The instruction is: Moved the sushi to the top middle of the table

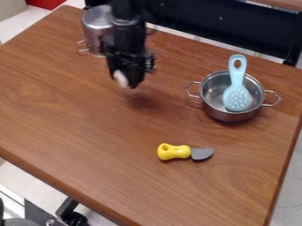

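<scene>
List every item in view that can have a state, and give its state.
Gripper: raised above the table, holding a whitish piece.
Whitish piece, likely the sushi: held in the air, blurred.
Right pot: upright, lidless.
Blue utensil: head in that pot, handle over its far rim.
Upper-left pot: apparently upside down.
Toy knife: lying on the table.

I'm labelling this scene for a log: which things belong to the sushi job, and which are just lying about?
Job:
- white piece, probably the sushi, held up
- gripper
- table

Lying about:
- blue utensil in open pot
- yellow-handled knife
- metal vessel behind the arm
</scene>
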Action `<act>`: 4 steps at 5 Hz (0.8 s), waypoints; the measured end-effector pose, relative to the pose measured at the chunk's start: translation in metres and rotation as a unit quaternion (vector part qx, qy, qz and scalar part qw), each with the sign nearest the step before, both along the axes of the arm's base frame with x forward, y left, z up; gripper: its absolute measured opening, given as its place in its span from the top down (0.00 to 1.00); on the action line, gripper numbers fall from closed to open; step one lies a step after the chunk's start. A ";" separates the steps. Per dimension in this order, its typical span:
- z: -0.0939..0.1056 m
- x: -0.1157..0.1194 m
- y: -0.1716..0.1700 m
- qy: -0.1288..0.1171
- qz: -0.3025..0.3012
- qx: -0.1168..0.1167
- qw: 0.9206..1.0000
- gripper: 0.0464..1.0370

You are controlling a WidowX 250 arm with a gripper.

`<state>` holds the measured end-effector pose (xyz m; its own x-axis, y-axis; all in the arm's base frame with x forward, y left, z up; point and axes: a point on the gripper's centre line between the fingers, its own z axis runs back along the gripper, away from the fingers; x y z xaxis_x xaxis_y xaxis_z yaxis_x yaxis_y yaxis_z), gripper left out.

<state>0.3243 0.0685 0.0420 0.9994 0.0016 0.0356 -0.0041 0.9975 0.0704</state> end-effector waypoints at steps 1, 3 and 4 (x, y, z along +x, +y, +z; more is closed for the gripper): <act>0.000 0.018 -0.014 0.007 0.026 -0.008 1.000 0.50; -0.007 0.047 -0.018 0.003 0.064 -0.009 0.998 0.50; -0.015 0.061 -0.012 0.004 0.080 0.002 0.997 0.50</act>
